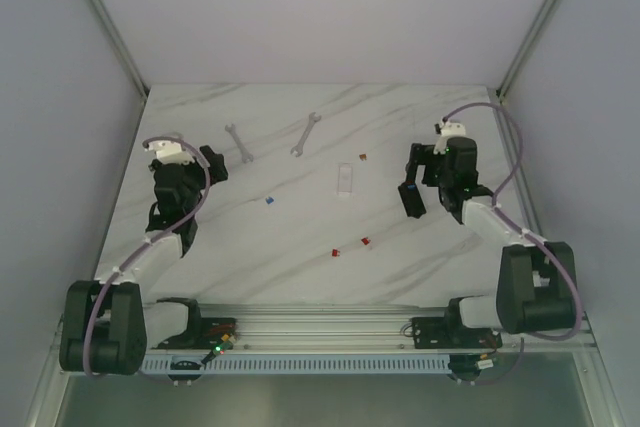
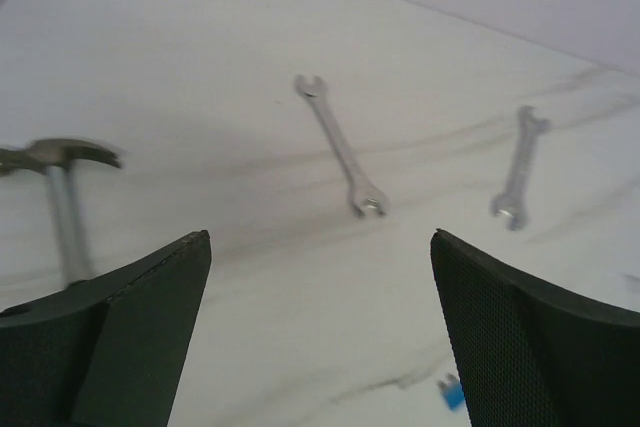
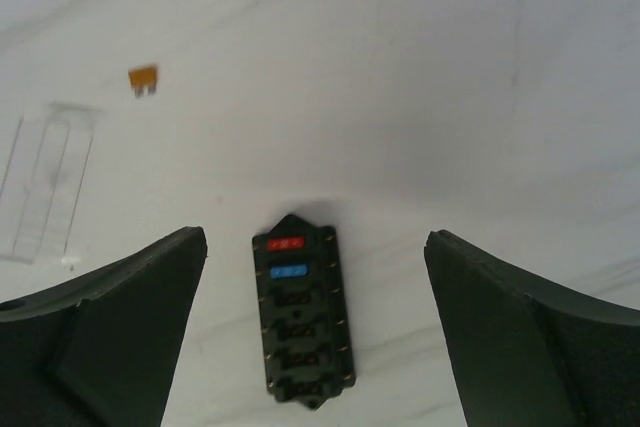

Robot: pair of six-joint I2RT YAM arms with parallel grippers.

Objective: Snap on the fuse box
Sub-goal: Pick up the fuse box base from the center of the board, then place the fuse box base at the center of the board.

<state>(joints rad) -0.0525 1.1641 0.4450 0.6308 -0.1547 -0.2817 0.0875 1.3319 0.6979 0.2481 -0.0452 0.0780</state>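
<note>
Lying mid-table from above: two wrenches (image 1: 239,143), a clear cover (image 1: 345,179) and loose fuses (image 1: 337,253).

Left wrist: left gripper (image 2: 320,237) spread, empty; hammer (image 2: 64,212) at its left.

Right wrist: right gripper (image 3: 315,237) spread, empty; fuse box (image 3: 303,319) lies flat between its fingers, lengthwise up the view, red-and-blue end far.

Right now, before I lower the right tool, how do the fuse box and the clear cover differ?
The fuse box is black and opaque; the clear cover is see-through and looks thin. The fuse box carries a red fuse and a blue fuse; the cover carries none. The fuse box lies between the open right tool's fingers; the cover lies outside them. Both are oblong and lie flat on the table, apart.
</note>
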